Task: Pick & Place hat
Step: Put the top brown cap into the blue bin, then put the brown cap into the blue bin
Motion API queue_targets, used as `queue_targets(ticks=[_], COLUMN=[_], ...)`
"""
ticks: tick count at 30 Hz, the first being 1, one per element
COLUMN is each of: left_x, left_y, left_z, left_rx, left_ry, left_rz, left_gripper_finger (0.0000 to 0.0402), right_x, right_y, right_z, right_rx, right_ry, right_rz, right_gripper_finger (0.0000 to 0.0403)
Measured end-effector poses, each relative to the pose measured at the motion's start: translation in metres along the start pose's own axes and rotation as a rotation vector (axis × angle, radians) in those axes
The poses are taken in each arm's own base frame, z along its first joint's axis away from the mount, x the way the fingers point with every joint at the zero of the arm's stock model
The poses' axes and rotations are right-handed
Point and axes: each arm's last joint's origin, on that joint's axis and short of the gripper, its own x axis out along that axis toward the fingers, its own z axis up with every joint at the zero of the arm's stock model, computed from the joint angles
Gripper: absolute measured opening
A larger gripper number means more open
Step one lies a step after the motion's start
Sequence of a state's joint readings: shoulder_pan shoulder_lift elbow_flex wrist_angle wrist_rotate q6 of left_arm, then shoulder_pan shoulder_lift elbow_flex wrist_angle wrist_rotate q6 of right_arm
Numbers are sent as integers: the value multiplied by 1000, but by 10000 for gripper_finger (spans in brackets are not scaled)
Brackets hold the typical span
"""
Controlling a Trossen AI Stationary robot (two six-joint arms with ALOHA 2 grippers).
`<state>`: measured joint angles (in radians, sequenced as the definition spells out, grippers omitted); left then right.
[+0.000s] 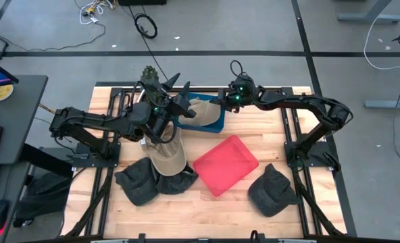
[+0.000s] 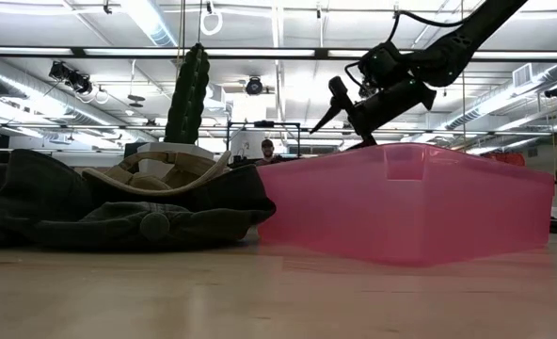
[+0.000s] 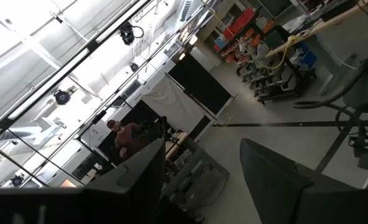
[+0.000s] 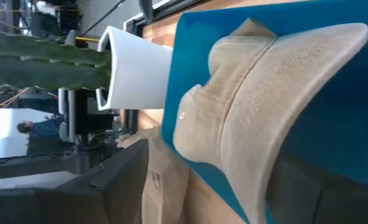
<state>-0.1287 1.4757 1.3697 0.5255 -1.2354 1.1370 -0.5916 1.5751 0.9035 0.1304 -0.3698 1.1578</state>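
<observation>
Jaws of the right gripper (image 1: 221, 99) stand parted with nothing between them, hovering at the right end of the blue bin (image 1: 213, 124) in the upper middle of the high view; its wrist view shows its two dark fingers (image 4: 119, 180) spread at the bottom corners of the frame with the tan hat (image 4: 265, 99) lying free in the bin beyond them, not gripped. That hat rests inside the bin, its brim running lengthwise along the bin, and it lies just ahead of and below the right jaws, so the right arm is the one standing right at it. The left gripper (image 1: 175, 86) is raised over the bin's left end, tilted upward so that its wrist camera sees only the ceiling and room; its jaws stand partly open and empty. Nearer the bottom of the high view, a second tan hat (image 1: 167, 156) lies on the worktop (image 1: 274, 138) under the left arm, on top of dark green hats (image 1: 140, 183), with the red bin (image 1: 226, 164) just to their right and another dark hat (image 1: 272, 190) at lower right. A cactus (image 1: 148, 75) in a white pot stands just beyond the bin's upper left corner. By my judgement the tan hat has been placed, and the next pick lies closer to the left arm.
</observation>
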Motion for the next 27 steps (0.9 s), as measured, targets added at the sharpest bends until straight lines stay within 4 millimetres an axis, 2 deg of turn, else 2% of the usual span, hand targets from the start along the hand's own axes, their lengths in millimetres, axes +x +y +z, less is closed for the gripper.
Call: queue_targets(ticks=[11, 19, 27], left_x=[0, 0, 0], left_y=[0, 0, 0], left_z=[0, 0, -1], left_rx=[2, 3, 1], left_ry=[1, 1, 38], left_rz=[1, 1, 14], left_gripper_finger=[210, 210, 210], right_x=[-26, -54, -77], right_y=[0, 5, 17], right_z=[-6, -5, -5], right_rx=[-35, -118, -177], right_ry=[78, 3, -18], right_rz=[-95, -159, -100], right_gripper_finger=[272, 256, 233])
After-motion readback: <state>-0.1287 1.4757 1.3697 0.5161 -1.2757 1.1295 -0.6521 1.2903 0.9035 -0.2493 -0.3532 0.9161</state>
